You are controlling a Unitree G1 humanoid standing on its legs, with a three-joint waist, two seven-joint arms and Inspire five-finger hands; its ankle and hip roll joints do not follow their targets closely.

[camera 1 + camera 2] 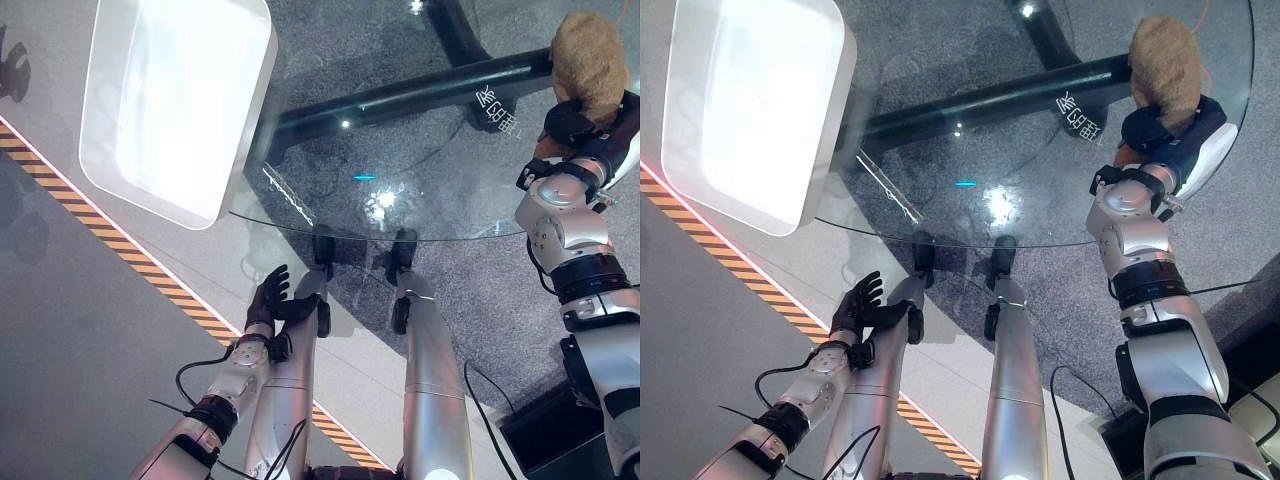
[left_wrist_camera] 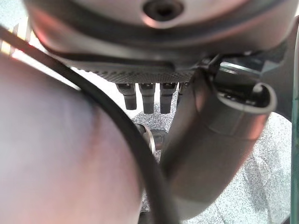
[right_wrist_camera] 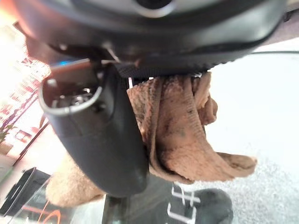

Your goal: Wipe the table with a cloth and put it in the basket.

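Note:
A crumpled brown cloth (image 1: 590, 55) lies on the far right part of the round glass table (image 1: 400, 150). My right hand (image 1: 570, 122) is on the cloth's near side and shut on it. In the right wrist view the cloth (image 3: 182, 126) is bunched between the thumb (image 3: 98, 140) and the palm. A white rectangular basket (image 1: 255, 120) stands at the table's left edge, and nothing shows inside it. My left hand (image 1: 270, 298) hangs below the table's near edge, fingers (image 2: 147, 95) straight, holding nothing.
Black base beams (image 1: 420, 95) run under the glass. Orange-and-black striped tape (image 1: 130, 255) crosses the floor on the left. A dark box (image 1: 540, 430) sits on the floor at lower right.

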